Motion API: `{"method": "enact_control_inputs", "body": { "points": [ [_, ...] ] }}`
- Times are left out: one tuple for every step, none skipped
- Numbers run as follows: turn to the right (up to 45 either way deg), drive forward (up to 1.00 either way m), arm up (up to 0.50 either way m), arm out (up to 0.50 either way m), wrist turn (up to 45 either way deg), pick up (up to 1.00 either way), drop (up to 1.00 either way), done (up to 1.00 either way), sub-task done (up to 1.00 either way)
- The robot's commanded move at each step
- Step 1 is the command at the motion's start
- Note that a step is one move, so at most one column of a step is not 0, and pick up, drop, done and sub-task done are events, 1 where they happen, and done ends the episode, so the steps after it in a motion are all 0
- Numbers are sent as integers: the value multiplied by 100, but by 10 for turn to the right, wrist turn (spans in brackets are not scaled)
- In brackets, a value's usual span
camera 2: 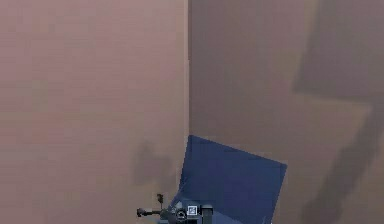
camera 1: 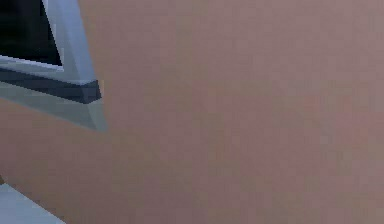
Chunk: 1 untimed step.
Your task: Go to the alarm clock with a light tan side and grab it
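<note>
Hand [camera 2: 160, 212] near blue panel [camera 2: 232, 178]; you cannot tell its hold. Search step: turn from wall [camera 1: 250, 120], seek alarm clock.

Dark gripper [camera 2: 152, 208] carries 1 white square [camera 2: 190, 212] — black-marked.

Wall [camera 1: 250, 120] pinkish-tan; window frame [camera 1: 68, 40] lt grey w/ black pane [camera 1: 25, 30]; flat panel [camera 2: 232, 180] plain dk blue.
</note>
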Motion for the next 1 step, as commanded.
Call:
{"method": "enact_control_inputs", "body": {
  "points": [
    [0, 0, 0, 0, 270, 0, 0, 0, 0]
  ]
}}
